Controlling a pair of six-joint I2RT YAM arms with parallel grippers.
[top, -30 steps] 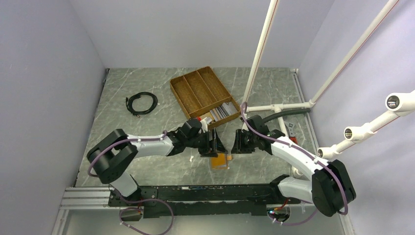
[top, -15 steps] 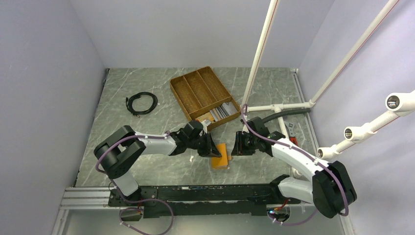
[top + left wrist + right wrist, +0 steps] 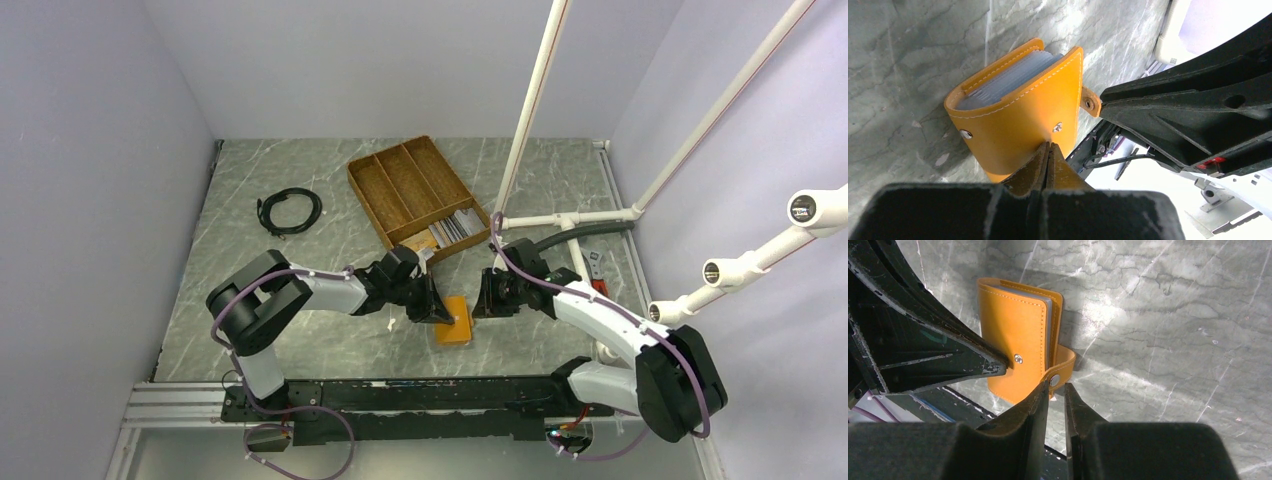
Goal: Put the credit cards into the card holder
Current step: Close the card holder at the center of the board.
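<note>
The orange card holder [image 3: 455,322] lies folded shut on the marble table between both arms. In the left wrist view the card holder [image 3: 1018,120] shows pale sleeves inside. My left gripper [image 3: 437,312] is shut with nothing in it, and its tips [image 3: 1049,145] press on the cover. My right gripper [image 3: 478,305] stands narrowly open [image 3: 1054,387] at the card holder [image 3: 1015,340], with the snap tab [image 3: 1060,372] right at its fingertips. The tab is not pinched. Several credit cards [image 3: 455,225] stand in the wicker tray's near compartment.
The brown divided wicker tray [image 3: 400,185] sits behind the arms. A coiled black cable [image 3: 290,211] lies at the back left. A white pipe frame [image 3: 560,218] stands on the right. A black rail [image 3: 400,395] runs along the near edge.
My left gripper has shut and lowered onto the card holder's cover. The right gripper's jaws narrowed slightly at the snap tab.
</note>
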